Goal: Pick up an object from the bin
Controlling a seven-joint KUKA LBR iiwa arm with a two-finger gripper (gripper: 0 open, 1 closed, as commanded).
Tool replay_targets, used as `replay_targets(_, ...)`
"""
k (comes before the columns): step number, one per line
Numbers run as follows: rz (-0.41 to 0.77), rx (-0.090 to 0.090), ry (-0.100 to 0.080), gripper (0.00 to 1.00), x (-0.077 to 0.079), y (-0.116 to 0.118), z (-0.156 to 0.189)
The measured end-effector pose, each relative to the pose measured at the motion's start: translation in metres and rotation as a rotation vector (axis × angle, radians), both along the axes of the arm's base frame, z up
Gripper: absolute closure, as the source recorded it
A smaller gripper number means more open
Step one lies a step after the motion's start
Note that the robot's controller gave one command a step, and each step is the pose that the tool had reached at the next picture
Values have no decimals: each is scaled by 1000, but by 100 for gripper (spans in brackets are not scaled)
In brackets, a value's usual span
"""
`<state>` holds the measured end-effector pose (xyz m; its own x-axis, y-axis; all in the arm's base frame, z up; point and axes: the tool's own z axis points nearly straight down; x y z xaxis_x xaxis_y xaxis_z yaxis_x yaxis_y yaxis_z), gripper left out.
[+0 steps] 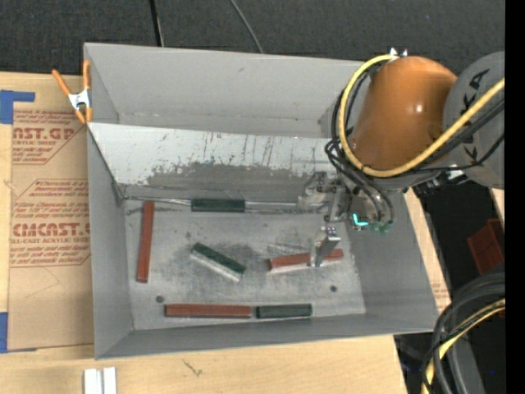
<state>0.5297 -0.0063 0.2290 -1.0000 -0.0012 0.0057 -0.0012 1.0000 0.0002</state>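
The fingers [326, 249] sit low at the right end of a red-brown bar [291, 262] (on the bin [246, 138] floor, right of middle); apart or clamped, I cannot tell; lifting is not yet done.

Grey metal bin [205, 89]; left red bar [145, 242]; back green bar [218, 206]; centre green bar [217, 260], tilted; right red bar [291, 262]; front red bar [207, 310] touching front green bar [284, 310].

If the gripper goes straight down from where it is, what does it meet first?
Most likely the short red bar on the floor of the bin: the gripper points down over its right end. Depth is unclear, so it may already touch it.
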Motion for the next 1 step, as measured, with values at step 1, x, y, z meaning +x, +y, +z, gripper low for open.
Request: replay_targets(1,0,0,-7,0,2,0,3)
